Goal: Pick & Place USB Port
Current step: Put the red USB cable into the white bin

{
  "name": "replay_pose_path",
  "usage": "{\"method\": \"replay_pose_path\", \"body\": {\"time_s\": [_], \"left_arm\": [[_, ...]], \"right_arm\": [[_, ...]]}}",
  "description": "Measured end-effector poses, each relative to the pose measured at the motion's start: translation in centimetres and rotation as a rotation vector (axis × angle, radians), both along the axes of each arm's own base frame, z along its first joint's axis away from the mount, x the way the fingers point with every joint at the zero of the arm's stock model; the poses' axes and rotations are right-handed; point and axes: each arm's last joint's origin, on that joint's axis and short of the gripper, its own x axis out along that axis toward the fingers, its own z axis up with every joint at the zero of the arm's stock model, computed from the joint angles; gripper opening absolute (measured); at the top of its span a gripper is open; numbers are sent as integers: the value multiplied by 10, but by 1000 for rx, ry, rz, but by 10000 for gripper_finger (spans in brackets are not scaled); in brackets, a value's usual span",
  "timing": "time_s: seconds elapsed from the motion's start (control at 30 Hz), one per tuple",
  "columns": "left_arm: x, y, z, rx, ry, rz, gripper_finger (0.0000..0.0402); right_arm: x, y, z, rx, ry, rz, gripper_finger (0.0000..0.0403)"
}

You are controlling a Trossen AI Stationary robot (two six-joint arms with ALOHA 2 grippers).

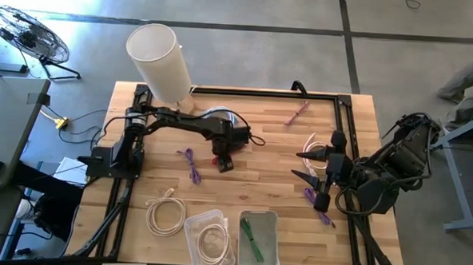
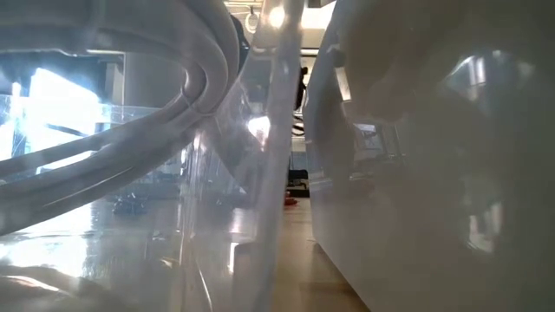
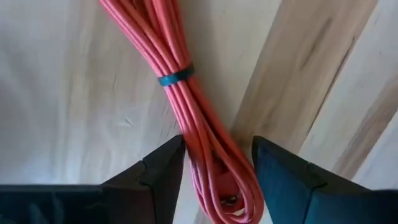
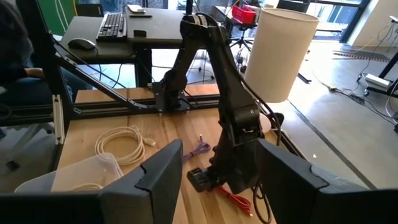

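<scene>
One left gripper [image 3: 214,168] points straight down mid-desk, fingers straddling a bundled red cable [image 3: 199,118]; a coiled purple cable [image 1: 191,164] lies beside it.

The right gripper [image 4: 217,180] waits open near the right edge.

Two black jointed arms [image 1: 190,122], each claw [image 3: 214,171] with wedge-shaped fingers.

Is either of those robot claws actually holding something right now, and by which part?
The left gripper straddles the red cable bundle near its looped end; a firm grip cannot be told. The right gripper holds nothing.
</scene>
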Motion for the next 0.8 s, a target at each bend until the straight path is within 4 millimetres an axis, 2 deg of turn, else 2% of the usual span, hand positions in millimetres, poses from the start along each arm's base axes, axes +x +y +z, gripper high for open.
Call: {"method": "replay_pose_path", "body": {"time_s": [0.07, 0.13, 0.2, 0.27, 0.37, 0.47, 0.8], "left_arm": [[0, -1, -1, 32, 9, -32, 158], [0, -1, -1, 43, 13, -47, 112], [0, -1, -2, 22, 9, -48, 49], [-1, -1, -2, -22, 2, -50, 22], [-1, -3, -2, -45, 6, -55, 29], [-2, -9, -1, -65, 23, -62, 19], [-4, -48, 17, -58, -6, -118, 19]], "right_arm": [[0, 0, 0, 1, 0, 1, 192], [0, 0, 0, 10, 1, 5, 192], [0, 1, 0, 16, 6, 16, 192], [0, 1, -1, 23, 13, 31, 192], [0, 1, -1, 27, 16, 39, 192], [0, 2, -1, 32, 21, 50, 192], [2, 6, -4, 62, 58, 114, 192]]}}
